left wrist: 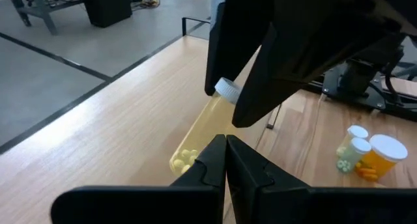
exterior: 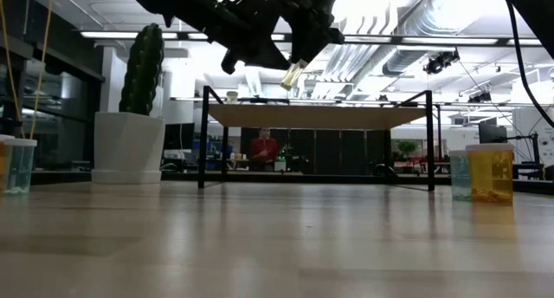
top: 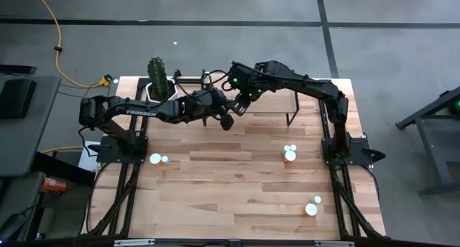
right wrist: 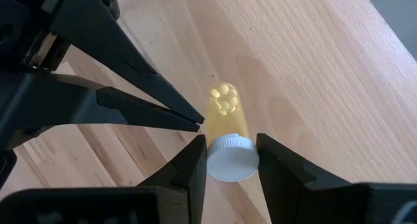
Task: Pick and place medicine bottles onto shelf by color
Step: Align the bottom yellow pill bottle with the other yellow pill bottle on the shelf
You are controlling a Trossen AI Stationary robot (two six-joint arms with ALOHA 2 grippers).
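Right jaws [right wrist: 231, 160] clamped on yellow bottle [right wrist: 228, 123] by cap, hanging above shelf [exterior: 320, 116]. Left jaws [left wrist: 226, 160] clenched empty, tips beside bottle. Risk: collision knocks bottle loose, rolls off shelf.

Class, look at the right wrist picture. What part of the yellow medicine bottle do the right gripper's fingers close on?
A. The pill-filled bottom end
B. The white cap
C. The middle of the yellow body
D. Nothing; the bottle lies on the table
B. In the right wrist view the right gripper has its fingers on either side of the white cap of the yellow bottle, which hangs above the shelf.
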